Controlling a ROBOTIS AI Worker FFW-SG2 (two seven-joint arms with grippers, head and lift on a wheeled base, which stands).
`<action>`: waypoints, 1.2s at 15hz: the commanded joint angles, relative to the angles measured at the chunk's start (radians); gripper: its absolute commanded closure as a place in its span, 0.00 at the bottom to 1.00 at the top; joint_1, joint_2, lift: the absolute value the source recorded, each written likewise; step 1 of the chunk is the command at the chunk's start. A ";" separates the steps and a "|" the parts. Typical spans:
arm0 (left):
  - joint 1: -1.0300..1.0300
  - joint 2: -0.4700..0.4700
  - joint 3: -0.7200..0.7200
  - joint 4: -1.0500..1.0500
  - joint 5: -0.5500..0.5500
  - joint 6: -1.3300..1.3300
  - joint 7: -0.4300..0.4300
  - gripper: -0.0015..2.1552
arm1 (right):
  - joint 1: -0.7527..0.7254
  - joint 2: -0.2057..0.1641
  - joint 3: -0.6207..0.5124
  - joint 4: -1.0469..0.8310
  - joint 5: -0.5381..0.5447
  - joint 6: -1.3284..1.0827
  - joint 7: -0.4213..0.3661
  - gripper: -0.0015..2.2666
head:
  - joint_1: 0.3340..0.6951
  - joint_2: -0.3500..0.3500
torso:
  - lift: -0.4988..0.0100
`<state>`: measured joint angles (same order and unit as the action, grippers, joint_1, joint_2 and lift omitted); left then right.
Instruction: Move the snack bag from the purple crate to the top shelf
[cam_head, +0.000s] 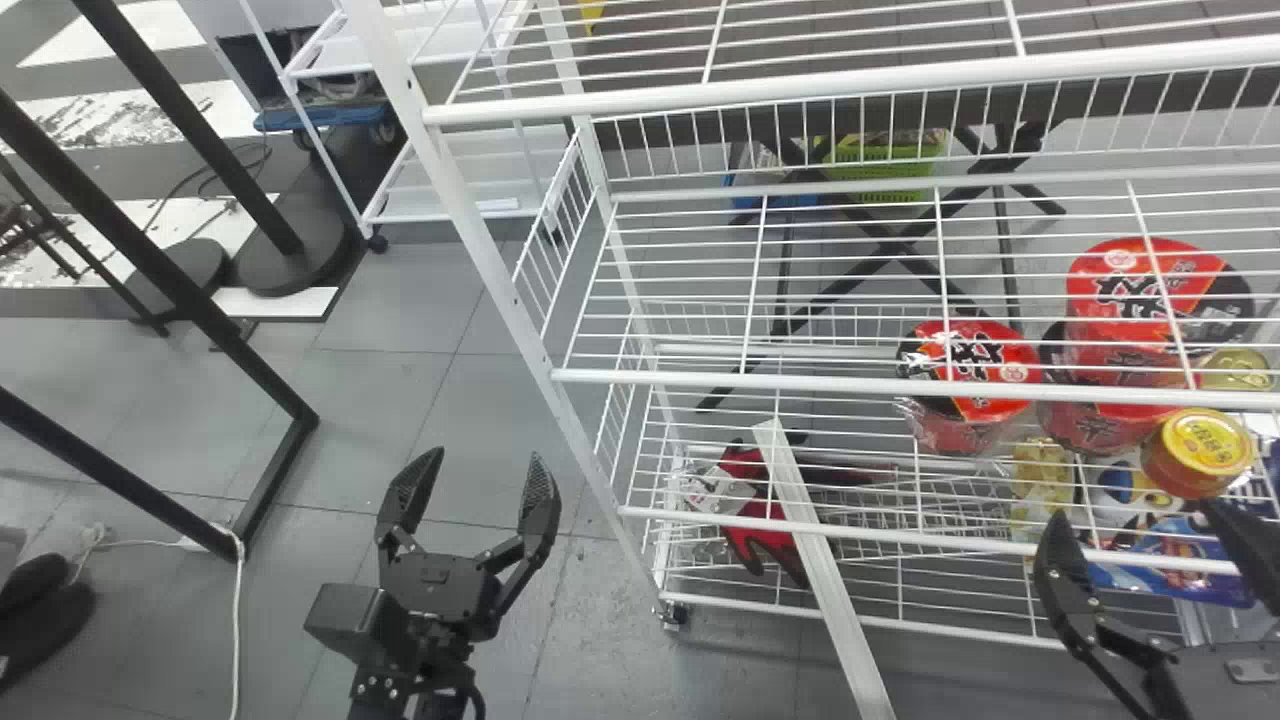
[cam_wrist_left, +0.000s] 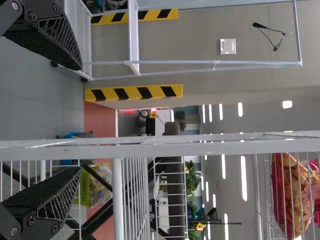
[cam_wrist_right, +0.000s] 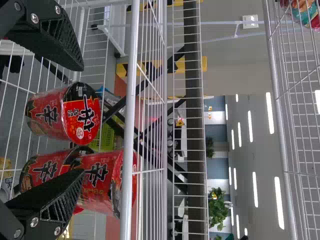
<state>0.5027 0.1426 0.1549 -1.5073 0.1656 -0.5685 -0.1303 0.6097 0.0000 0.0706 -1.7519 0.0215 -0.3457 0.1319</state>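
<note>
In the head view my left gripper (cam_head: 480, 465) stands open over the floor, left of the white wire rack (cam_head: 480, 230). My right gripper (cam_head: 1135, 515) is open at the lower right, in front of the rack. Nothing is between the fingers of the left gripper (cam_wrist_left: 80, 117) in its wrist view. The right gripper (cam_wrist_right: 82, 120) is likewise empty, with red noodle cups beyond it. A red and orange snack bag (cam_wrist_left: 292, 195) rests behind the wires of a high shelf in the left wrist view. Part of a colourful bag (cam_wrist_right: 305, 12) shows behind high wires in the right wrist view.
Red noodle cups (cam_head: 970, 370) and a yellow-lidded can (cam_head: 1200, 450) stand on the rack's right side. Red gloves (cam_head: 750, 510) lie low inside it. A pale bar (cam_head: 825, 570) slants across the rack's front. Black frame posts (cam_head: 150, 260) stand at the left.
</note>
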 joint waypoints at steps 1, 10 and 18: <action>-0.001 0.000 0.000 0.001 0.000 0.000 0.000 0.05 | 0.001 0.001 0.000 0.000 0.000 -0.005 0.000 0.04 | 1.00 0.89 | 0.26; -0.004 0.000 0.000 0.007 0.000 -0.003 0.000 0.05 | -0.002 0.001 0.000 0.009 0.002 -0.005 -0.006 0.04 | 1.00 0.88 | 0.19; -0.004 0.000 0.000 0.009 0.000 -0.015 0.000 0.05 | -0.004 0.001 0.000 0.009 0.002 -0.005 -0.006 0.04 | 1.00 0.88 | 0.13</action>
<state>0.4985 0.1434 0.1549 -1.4987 0.1656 -0.5783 -0.1302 0.6059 0.0000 0.0701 -1.7417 0.0230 -0.3504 0.1249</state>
